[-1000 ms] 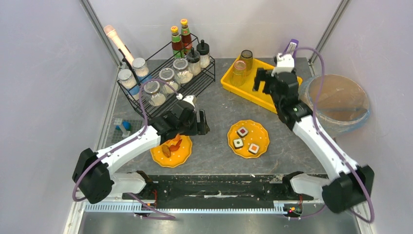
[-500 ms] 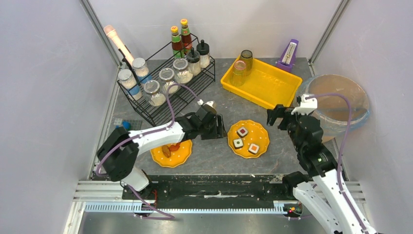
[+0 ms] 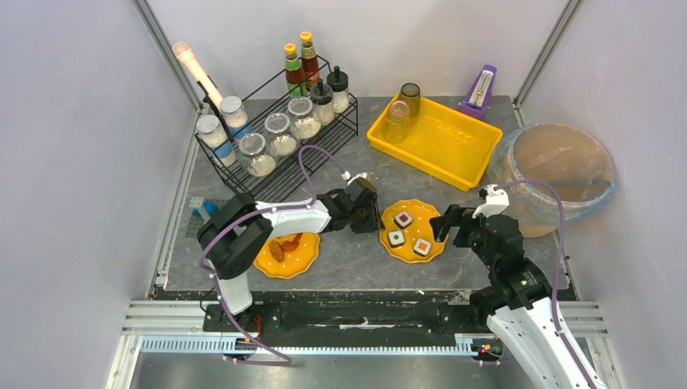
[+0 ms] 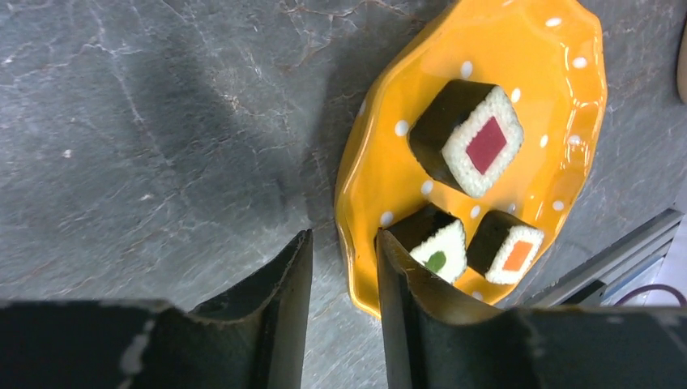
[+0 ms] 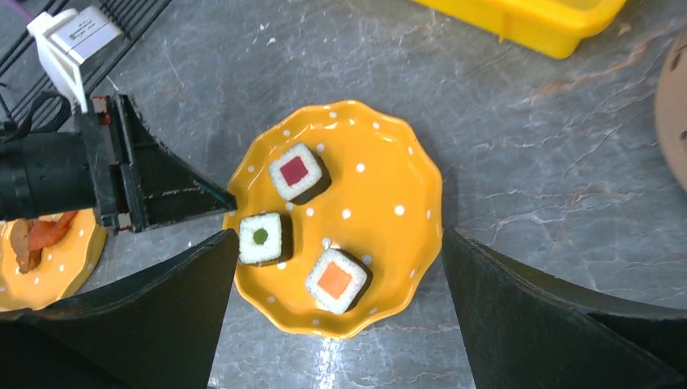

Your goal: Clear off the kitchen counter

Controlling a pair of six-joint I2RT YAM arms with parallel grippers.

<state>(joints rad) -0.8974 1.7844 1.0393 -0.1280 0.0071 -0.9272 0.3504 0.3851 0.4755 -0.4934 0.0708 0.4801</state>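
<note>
- Your left gripper point(image 4: 342, 237), jaws narrowly apart, straddles the sushi plate point(image 4: 559, 97) rim at 9 o'clock. A shallow pinch could slip and tip the rolls point(image 4: 474, 138) onto the kitchen counter point(image 3: 356, 174) beneath.
- Your right gripper point(image 5: 338, 235) hangs wide open at the plate's 3 o'clock, where descending risks a collision.

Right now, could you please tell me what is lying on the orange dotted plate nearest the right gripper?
Three sushi rolls lie on the plate: one red-centred, one green-centred, one orange-centred. The left gripper straddles its rim; whatever lies beneath the plate is covered.
</note>
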